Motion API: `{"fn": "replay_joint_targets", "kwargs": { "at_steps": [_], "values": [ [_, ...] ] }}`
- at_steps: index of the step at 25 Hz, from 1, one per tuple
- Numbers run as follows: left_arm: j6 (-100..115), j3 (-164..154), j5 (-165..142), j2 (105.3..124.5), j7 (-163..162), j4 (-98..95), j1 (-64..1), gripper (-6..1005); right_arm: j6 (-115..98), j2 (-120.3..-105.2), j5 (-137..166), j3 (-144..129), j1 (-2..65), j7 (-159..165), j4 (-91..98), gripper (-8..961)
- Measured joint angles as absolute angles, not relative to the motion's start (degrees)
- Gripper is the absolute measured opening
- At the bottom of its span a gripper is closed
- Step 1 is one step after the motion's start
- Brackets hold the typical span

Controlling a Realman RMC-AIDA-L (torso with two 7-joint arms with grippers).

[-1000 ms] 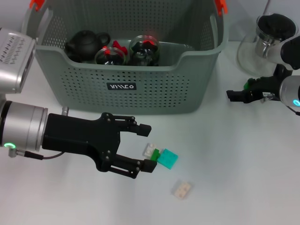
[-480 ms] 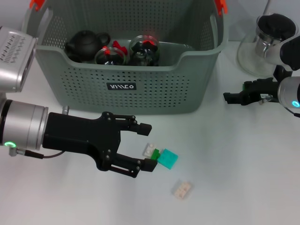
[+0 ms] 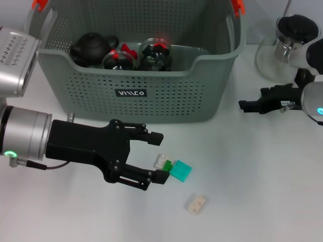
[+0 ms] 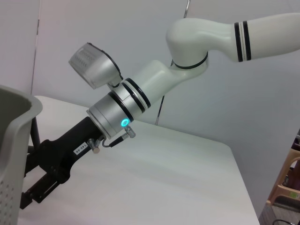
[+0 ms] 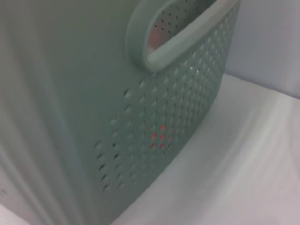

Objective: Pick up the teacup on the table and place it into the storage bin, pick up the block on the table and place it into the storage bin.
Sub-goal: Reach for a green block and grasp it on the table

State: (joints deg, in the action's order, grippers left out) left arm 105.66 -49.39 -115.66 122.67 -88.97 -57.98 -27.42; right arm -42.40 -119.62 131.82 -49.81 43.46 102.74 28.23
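- White table [image 3: 262,201] carried everything; nearest the front edge lay a small cream block [image 3: 196,203], on its own, clear of both arms.
- Just behind it sat a cluster of blocks: a teal block [image 3: 181,170] touching a small green block [image 3: 167,166], with a whitish block [image 3: 161,161] beside that.
- Black left gripper [image 3: 157,156] reached in from the table's left side, its jaws spread wide and holding nothing. The lower fingertip [image 3: 160,177] hung well above the table, clear of the green block; the upper one hung above the whitish block, between the cluster and the bin's front wall.
- Grey-green storage bin [image 3: 151,96] stood behind them at the back-left of the table, its black label with white lettering facing front and orange-red clips on the handles.
- Inside the bin were a black teapot [image 3: 92,45] at the left, and two glass teacups [image 3: 120,59] with red marks side by side near the front wall.
- Right gripper [image 3: 247,106] hovered just off the bin's right wall, over bare table, holding nothing. Its fingers were parted. Its wrist view was filled by the perforated bin wall and one handle.
- At the back-right corner stood a glass pot [image 3: 287,40] with a dark lid, behind the right arm.
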Motion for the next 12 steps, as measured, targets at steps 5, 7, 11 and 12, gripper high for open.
{"fn": "replay_joint_targets", "kwargs": {
  "at_steps": [5,7,11,12],
  "values": [
    [105.8,-49.4,-115.7,122.69,-89.0,-58.0,-27.5,863,-43.6,-119.82,130.6,-49.6,42.0,102.9,31.5,822],
    [105.8,-49.4,-115.7,122.69,-89.0,-58.0,-27.5,863,-43.7,-119.79,130.3,-49.6,41.6,103.3,32.2,822],
    [105.7,-49.4,-115.7,122.7,-89.0,-58.0,-27.5,863,-42.6,-119.54,130.2,-49.4,41.4,103.7,32.2,822],
    [105.7,-49.4,-115.7,122.69,-89.0,-57.9,-27.6,863,-42.2,-119.53,130.2,-49.2,41.3,103.8,32.1,822]
  ]
}}
